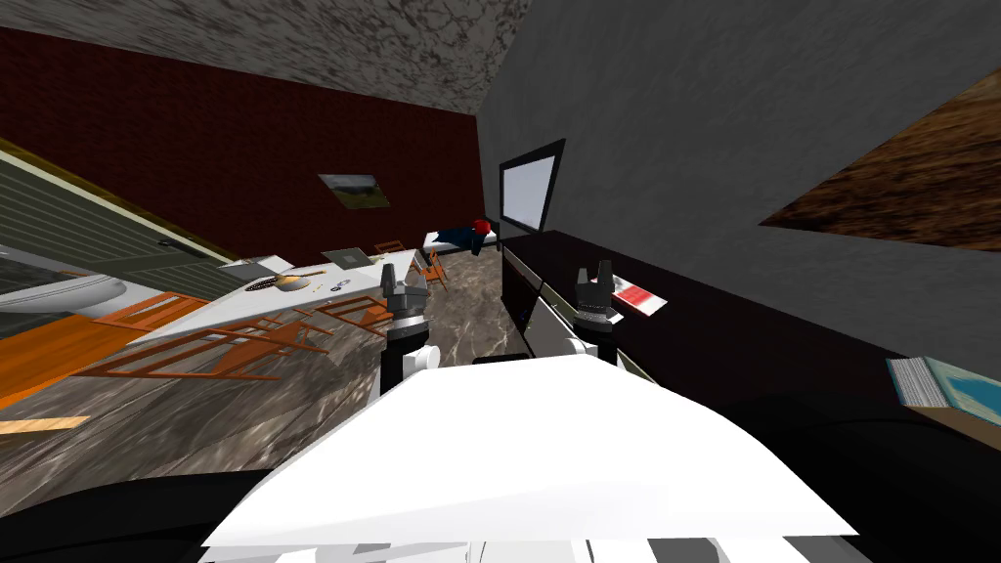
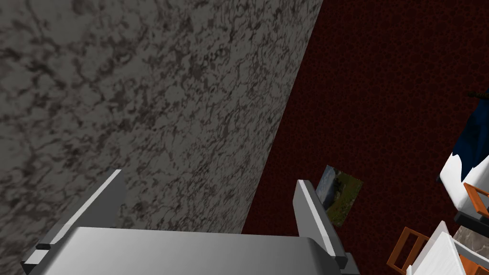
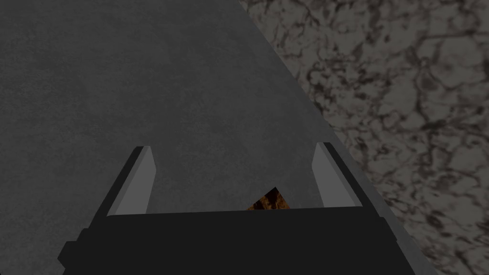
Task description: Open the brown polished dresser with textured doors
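now left end effector [image 2: 208, 176], right end effector [image 3: 235, 146] both released, near dark dresser [image 1: 743, 342].

White table [image 1: 256, 297], orange chairs [image 1: 235, 350], framed picture [image 1: 354, 190] on red wall [image 1: 195, 147], teal book [image 1: 953, 389]

Dresser [image 1: 723, 332]: long, low, looks near-black here rather than brown. It stands upright, lengthwise against the grey wall [image 1: 704, 147]. Its front faces away from the wall and shows at a steep angle. Door texture and open/closed state can't be told.
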You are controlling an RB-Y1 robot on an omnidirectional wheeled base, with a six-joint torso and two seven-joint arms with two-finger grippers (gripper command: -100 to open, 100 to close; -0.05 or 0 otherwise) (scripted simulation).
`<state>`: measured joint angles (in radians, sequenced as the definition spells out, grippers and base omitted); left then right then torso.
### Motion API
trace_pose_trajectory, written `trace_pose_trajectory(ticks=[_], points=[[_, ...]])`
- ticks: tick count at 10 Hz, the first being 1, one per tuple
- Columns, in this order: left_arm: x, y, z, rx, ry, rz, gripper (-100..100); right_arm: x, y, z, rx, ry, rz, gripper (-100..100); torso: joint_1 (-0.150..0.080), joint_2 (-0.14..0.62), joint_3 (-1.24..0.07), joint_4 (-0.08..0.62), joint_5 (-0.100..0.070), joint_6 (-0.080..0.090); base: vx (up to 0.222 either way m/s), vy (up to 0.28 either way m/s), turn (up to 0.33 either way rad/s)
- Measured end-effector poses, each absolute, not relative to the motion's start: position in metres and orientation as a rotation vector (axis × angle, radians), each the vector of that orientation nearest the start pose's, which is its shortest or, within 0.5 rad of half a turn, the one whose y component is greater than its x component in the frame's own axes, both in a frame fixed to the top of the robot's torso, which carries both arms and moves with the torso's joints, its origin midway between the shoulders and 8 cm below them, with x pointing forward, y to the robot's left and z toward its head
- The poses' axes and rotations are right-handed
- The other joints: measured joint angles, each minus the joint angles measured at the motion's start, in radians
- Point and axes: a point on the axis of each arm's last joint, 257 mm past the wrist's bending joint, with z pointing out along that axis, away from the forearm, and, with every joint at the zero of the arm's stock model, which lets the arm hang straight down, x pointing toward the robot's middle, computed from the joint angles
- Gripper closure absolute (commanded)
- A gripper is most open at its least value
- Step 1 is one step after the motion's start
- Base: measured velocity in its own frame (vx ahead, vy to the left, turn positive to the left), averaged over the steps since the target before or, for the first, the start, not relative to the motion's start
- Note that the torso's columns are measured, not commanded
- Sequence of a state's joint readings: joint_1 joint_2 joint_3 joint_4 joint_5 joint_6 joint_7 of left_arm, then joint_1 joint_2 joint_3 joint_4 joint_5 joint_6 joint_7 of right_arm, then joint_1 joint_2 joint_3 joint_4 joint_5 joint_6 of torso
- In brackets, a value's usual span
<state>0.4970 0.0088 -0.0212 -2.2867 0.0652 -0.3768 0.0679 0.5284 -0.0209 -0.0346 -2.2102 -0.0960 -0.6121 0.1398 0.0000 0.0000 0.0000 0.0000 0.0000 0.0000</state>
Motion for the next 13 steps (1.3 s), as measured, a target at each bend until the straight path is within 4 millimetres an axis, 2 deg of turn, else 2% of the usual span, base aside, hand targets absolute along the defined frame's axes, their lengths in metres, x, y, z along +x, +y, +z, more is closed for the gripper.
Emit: trace_pose_trajectory(ticks=[2,9,10,11,13], points=[[0.3629,0.2806,0.0038,-0.816,0.638,-1.403,0,0.331,-0.3054,0.0068,0.636,0.588,1.184,0,0.0,0.104,-0.209,0.105,0.0,0.0,0.0,0.0,0.0],[0.3628,0.2806,0.004,-0.816,0.638,-1.403,0,0.331,-0.3054,0.0069,0.635,0.587,1.184,0,0.0,0.618,-1.234,0.617,0.0,0.0,0.0,0.0,0.0],[0.3628,0.2806,0.004,-0.816,0.638,-1.403,0,0.331,-0.3054,0.0069,0.635,0.587,1.184,-100,0.0,0.691,-1.382,0.691,0.0,0.0,0.018,0.013,-0.004],[0.3629,0.2806,0.0037,-0.816,0.638,-1.403,0,0.3312,-0.3041,0.0051,0.621,0.611,1.176,-100,0.001,0.725,-1.451,0.724,0.0,0.0,0.03,0.031,-0.008],[0.3629,0.2806,0.0037,-0.816,0.638,-1.403,0,0.3342,-0.3015,0.0004,0.577,0.676,1.139,-100,0.001,0.736,-1.476,0.736,0.0,0.0,0.034,0.048,-0.011]])
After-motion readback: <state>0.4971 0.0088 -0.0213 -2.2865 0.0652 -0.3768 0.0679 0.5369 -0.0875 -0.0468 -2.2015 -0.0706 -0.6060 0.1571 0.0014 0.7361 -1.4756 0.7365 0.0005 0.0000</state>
